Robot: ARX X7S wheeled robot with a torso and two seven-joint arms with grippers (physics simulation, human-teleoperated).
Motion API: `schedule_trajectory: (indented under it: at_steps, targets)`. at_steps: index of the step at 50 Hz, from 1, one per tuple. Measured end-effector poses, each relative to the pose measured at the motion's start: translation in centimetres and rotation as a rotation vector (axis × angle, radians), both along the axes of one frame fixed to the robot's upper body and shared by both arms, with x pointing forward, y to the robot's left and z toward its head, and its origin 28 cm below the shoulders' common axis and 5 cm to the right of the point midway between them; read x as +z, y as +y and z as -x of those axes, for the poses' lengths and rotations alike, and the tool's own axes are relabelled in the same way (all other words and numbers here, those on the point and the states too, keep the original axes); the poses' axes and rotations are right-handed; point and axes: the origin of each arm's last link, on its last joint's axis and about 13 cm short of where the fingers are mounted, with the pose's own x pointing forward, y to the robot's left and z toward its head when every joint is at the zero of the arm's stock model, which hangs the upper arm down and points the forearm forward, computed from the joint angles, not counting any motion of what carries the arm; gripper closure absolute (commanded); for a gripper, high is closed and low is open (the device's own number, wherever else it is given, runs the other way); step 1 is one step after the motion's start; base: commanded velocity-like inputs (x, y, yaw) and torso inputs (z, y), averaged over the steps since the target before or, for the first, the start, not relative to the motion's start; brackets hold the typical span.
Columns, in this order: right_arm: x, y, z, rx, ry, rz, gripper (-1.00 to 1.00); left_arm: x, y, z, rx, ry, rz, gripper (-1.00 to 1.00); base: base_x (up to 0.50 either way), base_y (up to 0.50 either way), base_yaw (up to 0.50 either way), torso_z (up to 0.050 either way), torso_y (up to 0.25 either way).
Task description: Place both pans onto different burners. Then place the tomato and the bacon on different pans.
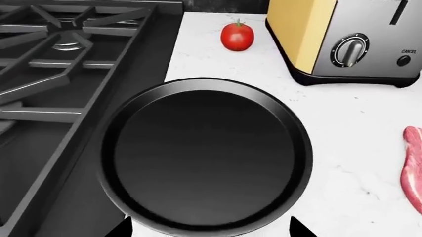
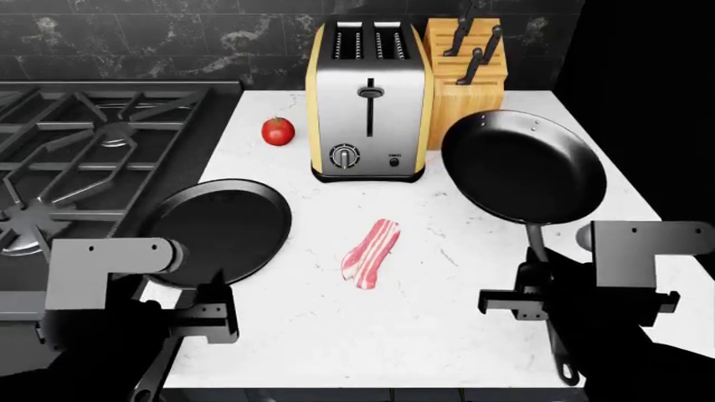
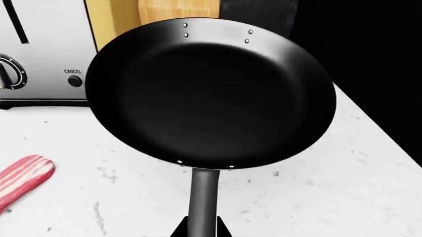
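Head view: left hand (image 2: 184, 322) open over flat pan's (image 2: 218, 228) handle at desk (image 2: 447, 327) edge beside range (image 2: 90, 159); right hand (image 2: 537, 297) pinching deeper pan's (image 2: 523, 165) handle. Tomato (image 2: 278, 131) near toaster (image 2: 369, 100), bacon (image 2: 371, 252) between pans.

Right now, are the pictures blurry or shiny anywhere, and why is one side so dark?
Head view: sharp; the toaster gleams, and past the counter on the right it is plain black. Left wrist view: the flat pan has a soft grey sheen, and the tomato a small highlight. Right wrist view: crisp, the deeper pan shows a faint glow inside.
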Motion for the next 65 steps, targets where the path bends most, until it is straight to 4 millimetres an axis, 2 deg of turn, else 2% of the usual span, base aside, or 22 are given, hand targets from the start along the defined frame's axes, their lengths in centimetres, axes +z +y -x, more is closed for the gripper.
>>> schedule_trajectory:
  at_steps: [30,55,56,65]
  targets:
    - [-0.4,0.1,-0.4,0.003,0.017,0.005,1.0,-2.6,-0.1,-0.2,0.003,0.08,0.002,-1.0,0.0,0.0,0.0,0.0,0.001]
    - [-1.0,0.2,-0.6,0.004,0.037,0.003,1.0,-3.7,0.2,-0.5,0.027,0.046,0.006,-1.0,0.0,0.0,0.0,0.0,0.0]
    - [-1.0,0.2,-0.6,0.004,0.038,0.003,1.0,-3.7,0.2,-0.5,0.028,0.045,0.004,1.0,0.0,0.0,0.0,0.0,0.0]
    - [-1.0,0.1,-0.6,-0.001,0.039,0.003,1.0,-4.0,0.3,-0.8,0.027,0.037,-0.027,1.0,0.0,0.0,0.0,0.0,-0.002]
